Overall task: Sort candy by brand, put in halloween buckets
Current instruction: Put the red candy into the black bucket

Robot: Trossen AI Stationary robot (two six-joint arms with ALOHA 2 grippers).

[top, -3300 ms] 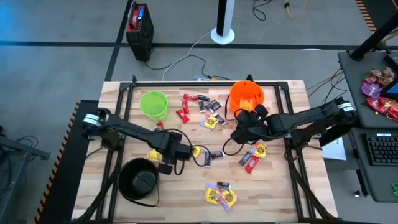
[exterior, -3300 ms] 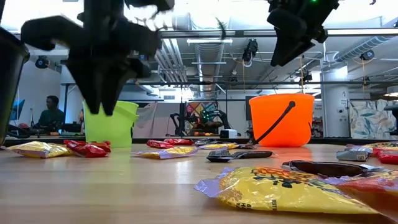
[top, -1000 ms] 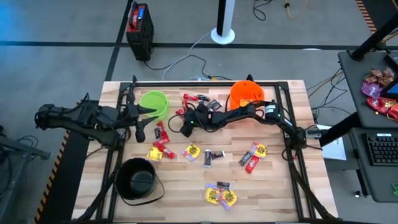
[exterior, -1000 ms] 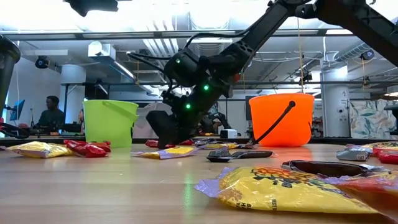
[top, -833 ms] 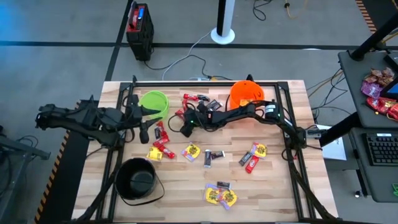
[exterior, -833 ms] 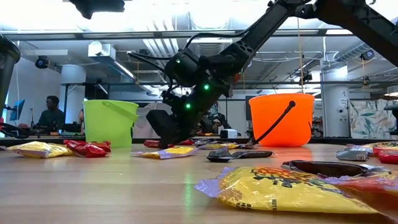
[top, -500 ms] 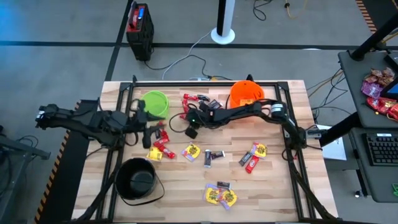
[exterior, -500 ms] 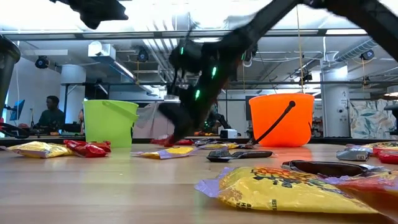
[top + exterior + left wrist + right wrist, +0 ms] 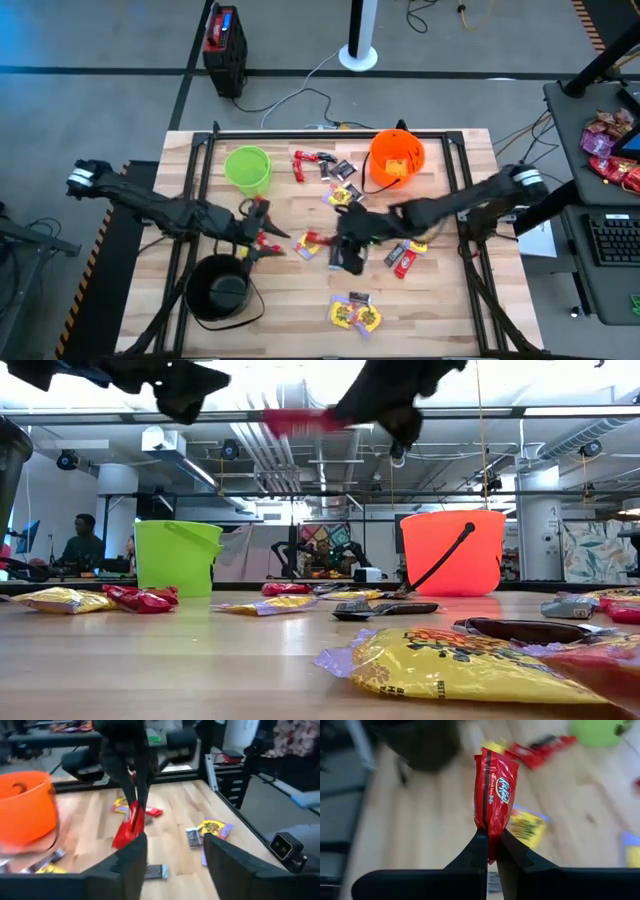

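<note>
Red-wrapped candy bar (image 9: 493, 795) is pinched in the right gripper (image 9: 490, 839), lifted above the middle of the wooden table (image 9: 450, 310). Left gripper (image 9: 172, 850), fingers spread and empty, hovers left of it, between the lime bucket (image 9: 247, 167) and black bucket (image 9: 221, 292); orange bucket (image 9: 397, 156) stands far right.

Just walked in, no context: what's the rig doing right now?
Candy sorting, mid-run. The right gripper is shut on a red KitKat and holds it up above the middle of the table. The left gripper is open and empty, over the table's left side near some red candies. More candy lies scattered on the wood. The green bucket, orange bucket and black bucket wait around it.
</note>
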